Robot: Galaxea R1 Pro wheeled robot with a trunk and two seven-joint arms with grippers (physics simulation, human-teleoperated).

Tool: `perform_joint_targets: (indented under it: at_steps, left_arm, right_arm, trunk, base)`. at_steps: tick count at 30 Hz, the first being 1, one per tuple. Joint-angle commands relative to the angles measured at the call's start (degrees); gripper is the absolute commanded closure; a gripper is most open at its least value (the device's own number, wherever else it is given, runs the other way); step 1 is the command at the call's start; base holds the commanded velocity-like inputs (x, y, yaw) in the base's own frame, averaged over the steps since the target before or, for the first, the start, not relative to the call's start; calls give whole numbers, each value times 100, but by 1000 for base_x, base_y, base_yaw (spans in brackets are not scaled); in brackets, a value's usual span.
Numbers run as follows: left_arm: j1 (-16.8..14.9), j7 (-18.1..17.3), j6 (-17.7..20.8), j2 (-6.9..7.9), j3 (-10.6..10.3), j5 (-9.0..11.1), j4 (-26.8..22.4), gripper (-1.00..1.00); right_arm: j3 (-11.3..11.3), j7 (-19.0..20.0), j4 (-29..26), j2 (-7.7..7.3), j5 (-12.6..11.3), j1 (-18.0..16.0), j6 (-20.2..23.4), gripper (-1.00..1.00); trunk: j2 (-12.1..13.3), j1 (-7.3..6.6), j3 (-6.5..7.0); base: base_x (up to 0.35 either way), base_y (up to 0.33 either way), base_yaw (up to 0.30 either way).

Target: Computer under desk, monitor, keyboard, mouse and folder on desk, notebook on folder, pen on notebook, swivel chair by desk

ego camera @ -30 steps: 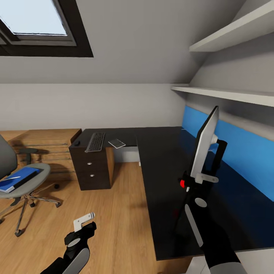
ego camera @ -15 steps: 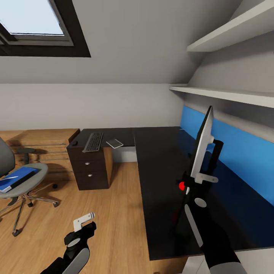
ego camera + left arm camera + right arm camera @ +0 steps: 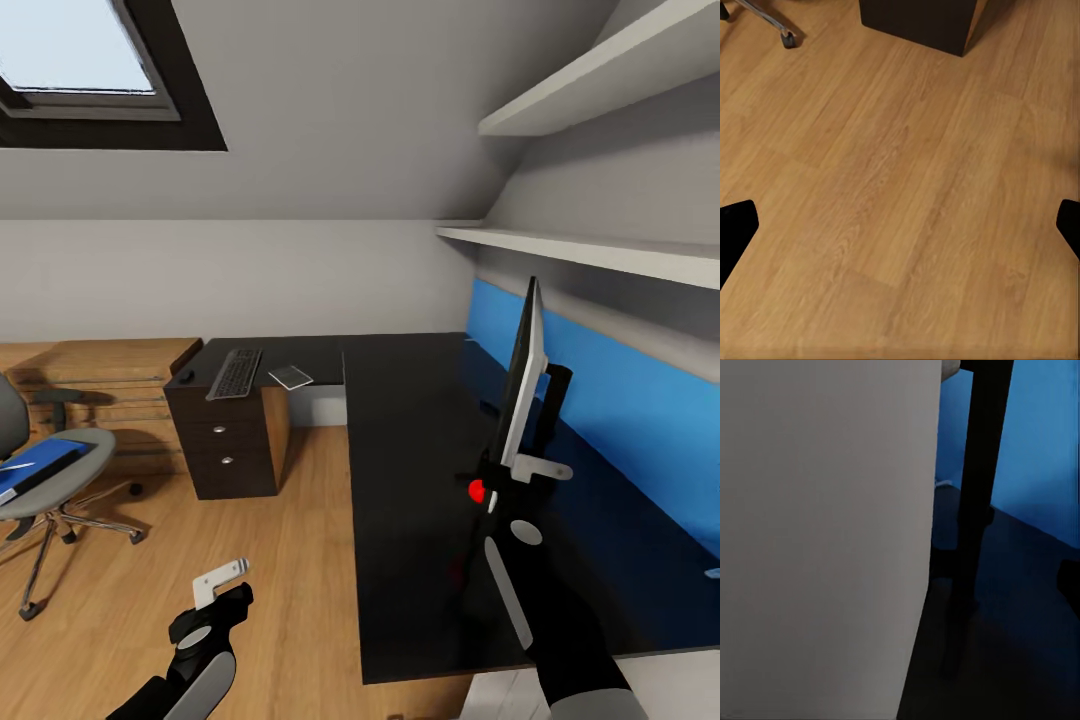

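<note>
Monitor [image 3: 524,375] stands edge-on over the bench's [image 3: 410,480] right wing near the blue rear edge, clamped by the raised right end effector [image 3: 500,478]; tilted, it could topple if released. Left wrist view: left end effector [image 3: 222,580] spread apart, high above the floor [image 3: 900,187]. Right wrist view: the monitor's pale back sits close before the lens.

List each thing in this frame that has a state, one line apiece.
monitor: held by the right gripper, above the desk.
keyboard: flat on the desk's far end.
notebook: flat on the desk, beside the keyboard.
folder: on the swivel chair seat.
left gripper: open, empty, over the floor.
</note>
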Motion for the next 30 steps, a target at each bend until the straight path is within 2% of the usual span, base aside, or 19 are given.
perform_joint_targets:
  at_steps: [1,30]
  left_arm:
    - [-8,39,34,6,-15,11,-9,-100]
    - [-8,44,34,6,-15,6,-9,-100]
  right_arm:
    - [10,-34,-7,-2,-21,-3,35,-100]
    - [20,-25,-7,-2,-30,-3,32,-100]
  trunk:
    - [-4,0,-6]
    - [-4,0,-6]
  base:
    - [0,-76,0]
    - [-6,-163,0]
